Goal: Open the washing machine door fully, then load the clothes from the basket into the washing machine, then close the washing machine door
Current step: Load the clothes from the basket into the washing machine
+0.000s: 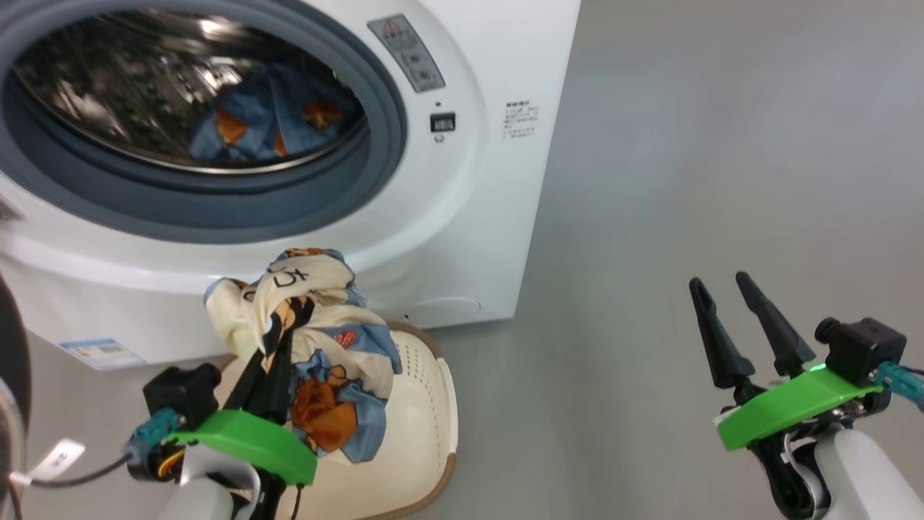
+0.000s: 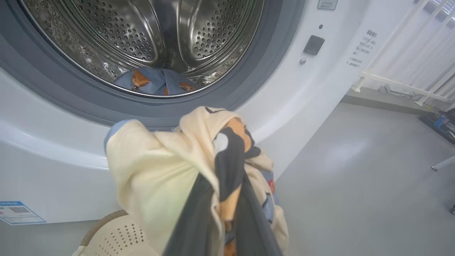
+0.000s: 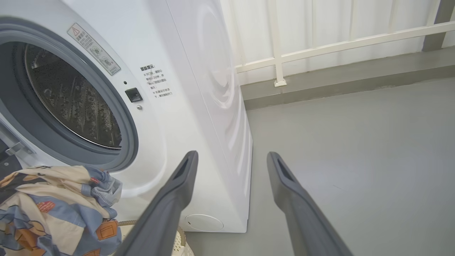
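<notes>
Grey floor, smooth; white railing behind. White washing machine stands on floor. Washing machine door swung open, only dark edge visible at far left of head view. Blue garment with orange figures lies low in steel drum. Left pincer closed on cream-and-blue garment, bunched above basket, just below drum opening. Right pincer spread wide, nothing between fingers, well apart at right, over floor.
</notes>
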Robot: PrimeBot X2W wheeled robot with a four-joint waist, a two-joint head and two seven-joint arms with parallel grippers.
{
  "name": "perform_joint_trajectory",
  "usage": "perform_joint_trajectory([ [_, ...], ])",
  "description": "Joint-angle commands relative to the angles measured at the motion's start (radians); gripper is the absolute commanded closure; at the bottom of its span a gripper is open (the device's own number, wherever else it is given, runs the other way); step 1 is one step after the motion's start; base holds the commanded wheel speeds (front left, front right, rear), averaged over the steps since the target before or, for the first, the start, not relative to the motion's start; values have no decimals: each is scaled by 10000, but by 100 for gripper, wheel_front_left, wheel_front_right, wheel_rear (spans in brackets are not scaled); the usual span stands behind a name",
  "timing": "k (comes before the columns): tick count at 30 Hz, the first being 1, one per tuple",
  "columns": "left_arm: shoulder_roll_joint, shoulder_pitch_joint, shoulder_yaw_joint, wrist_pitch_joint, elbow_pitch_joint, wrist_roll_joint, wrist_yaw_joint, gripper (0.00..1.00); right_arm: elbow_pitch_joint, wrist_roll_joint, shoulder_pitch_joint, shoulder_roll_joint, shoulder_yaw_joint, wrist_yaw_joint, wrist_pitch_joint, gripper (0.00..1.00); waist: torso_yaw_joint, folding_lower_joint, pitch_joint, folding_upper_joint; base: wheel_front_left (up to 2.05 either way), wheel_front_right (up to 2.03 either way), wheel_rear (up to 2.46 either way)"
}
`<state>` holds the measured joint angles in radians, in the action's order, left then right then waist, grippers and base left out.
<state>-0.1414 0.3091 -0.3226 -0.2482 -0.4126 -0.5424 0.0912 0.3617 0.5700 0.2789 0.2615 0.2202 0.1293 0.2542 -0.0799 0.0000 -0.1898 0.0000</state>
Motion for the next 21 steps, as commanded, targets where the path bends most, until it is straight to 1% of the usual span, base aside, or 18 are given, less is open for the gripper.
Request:
perform_joint_trajectory([
  [1,-198,-45,395,-135,367,146,-86,100,-186,-124,-186,150,149,14,76,0,161,0,519,0,0,0,0],
  [5,-247,-515,573,-135,1030,398,-212,100,-158,-169,-389,208,229,14,76,0,159,0,884,0,0,0,0],
  [11,-144,-1102,902,-135,1976,652,-576,100,-193,-208,-643,276,216,14,76,0,127,0,1246,0,0,0,0],
  [21,-218,-1458,1121,-135,2563,590,-765,100,-263,-522,-748,359,206,14,76,0,195,0,1390,0,0,0,0],
])
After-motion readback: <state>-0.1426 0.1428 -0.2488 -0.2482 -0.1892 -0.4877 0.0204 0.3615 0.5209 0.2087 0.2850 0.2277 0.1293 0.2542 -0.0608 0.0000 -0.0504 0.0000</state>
